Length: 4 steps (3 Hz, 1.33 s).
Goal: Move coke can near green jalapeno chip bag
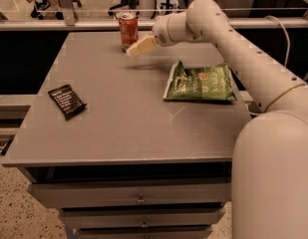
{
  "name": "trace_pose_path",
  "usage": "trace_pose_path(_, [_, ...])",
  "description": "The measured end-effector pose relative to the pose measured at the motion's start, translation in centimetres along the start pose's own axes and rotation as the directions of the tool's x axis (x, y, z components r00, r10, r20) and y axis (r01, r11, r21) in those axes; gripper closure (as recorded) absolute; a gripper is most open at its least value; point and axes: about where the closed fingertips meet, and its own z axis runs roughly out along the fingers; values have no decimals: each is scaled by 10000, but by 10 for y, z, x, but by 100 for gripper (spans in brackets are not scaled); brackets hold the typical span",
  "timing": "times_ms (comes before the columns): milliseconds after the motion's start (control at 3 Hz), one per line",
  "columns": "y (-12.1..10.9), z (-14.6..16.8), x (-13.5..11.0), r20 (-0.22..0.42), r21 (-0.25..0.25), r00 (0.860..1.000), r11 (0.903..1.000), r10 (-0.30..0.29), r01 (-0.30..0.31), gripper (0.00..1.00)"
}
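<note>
One can point(128, 30) upright at the table's point(118, 133) far edge, claw point(135, 49) just beside it, still apart. Bag point(201, 82) flat by the right edge, apart from both.

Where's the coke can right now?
Camera view: the coke can stands upright at the far edge of the table, the gripper close at its lower right.
</note>
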Motion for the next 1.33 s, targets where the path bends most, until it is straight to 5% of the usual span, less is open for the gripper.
trace_pose_path(667, [-5,47,-24,1350,163,9866,9954,914,-944,0])
trace_pose_path(1333, [-9,68,-33,2050,597,9702,9877,1293,-1443,39])
